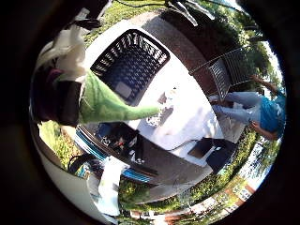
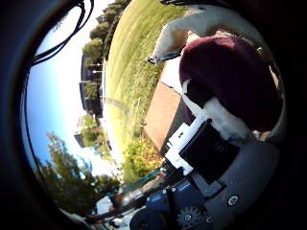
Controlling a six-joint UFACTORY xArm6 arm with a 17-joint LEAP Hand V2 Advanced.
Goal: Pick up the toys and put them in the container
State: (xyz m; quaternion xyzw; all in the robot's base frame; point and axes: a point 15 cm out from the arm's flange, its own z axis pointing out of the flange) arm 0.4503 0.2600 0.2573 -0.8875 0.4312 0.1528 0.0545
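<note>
The toy [image 1: 110,104] sits against the palm of the hand [image 2: 211,148], close to the camera, and reaches out above the table [image 1: 187,117]. On that table stands the container [image 1: 131,61], just beside the toy's tip. A small object [image 1: 164,110] lies on the table near the container. A chair [image 1: 229,70] stands beyond the table's far edge.

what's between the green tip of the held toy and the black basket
Nothing: in the little finger side view, the toy overlaps the black basket rim; a small spotted toy on the white table beyond.
</note>
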